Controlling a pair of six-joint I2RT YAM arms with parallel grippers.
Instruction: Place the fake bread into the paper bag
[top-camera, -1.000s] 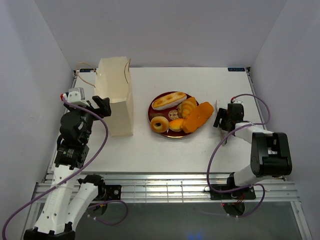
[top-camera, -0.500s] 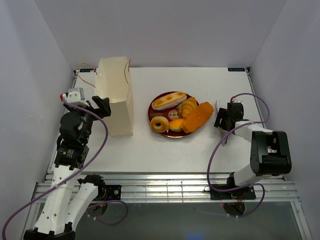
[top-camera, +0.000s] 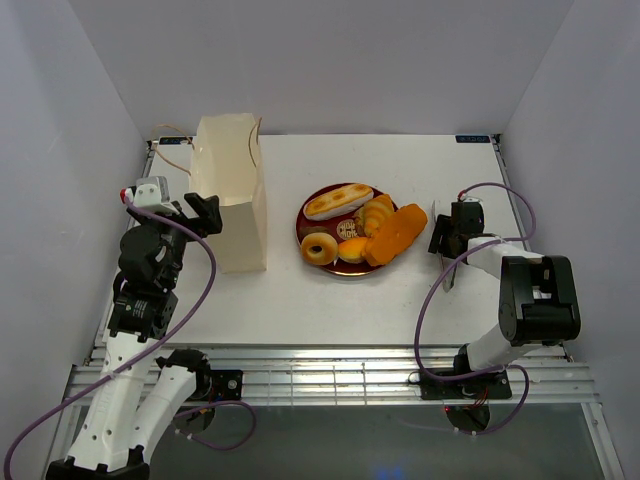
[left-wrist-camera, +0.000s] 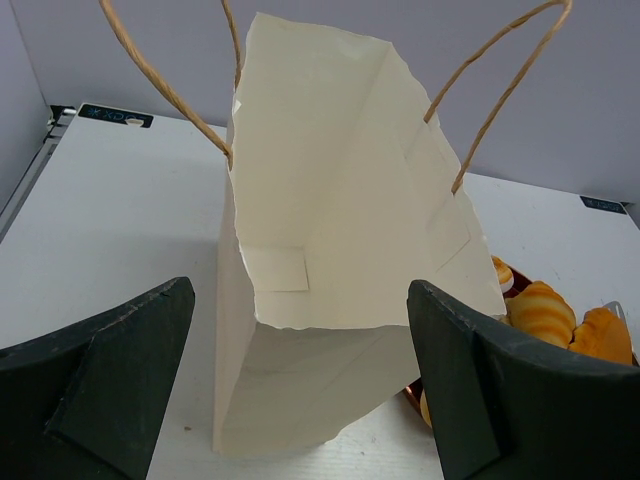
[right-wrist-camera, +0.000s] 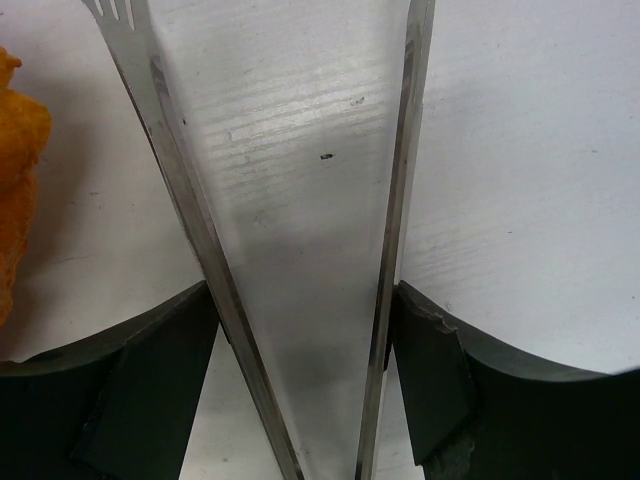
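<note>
Very little has changed over the last second. The right gripper (top-camera: 447, 232) has crept slightly toward the back of the white worktop (top-camera: 330, 310). Everything else sits as it did.

In the right wrist view, its dark fingers (right-wrist-camera: 150, 385) rest against the outer faces of both arms of the silver metal tongs (right-wrist-camera: 185, 200). It is therefore grasping the tongs. The blades are not squeezed and splay wide in a V, with their tips pointing away. An orange piece shows at the left edge of that view, so the tongs lie close to the food.

The glossy golden-orange fake bread (top-camera: 395, 232) has not moved. The ring doughnut (top-camera: 320, 248), the long cream-striped roll (top-camera: 338, 201) and the ridged croissant (top-camera: 378, 213) are all piled on the dark red round plate (top-camera: 300, 230) with the other pieces. None of them is in the tall cream-beige paper bag (top-camera: 235, 200), which stands upright to the left of the plate, its mouth open.

The left gripper (top-camera: 203, 213) has not shifted. It hovers just beside the bag's left wall with its fingers (left-wrist-camera: 110, 370) released wide and nothing between them.

My reading is that the task is at its start. The small shift looks like the right arm settling its hold on the tongs before reaching for a first pastry.
</note>
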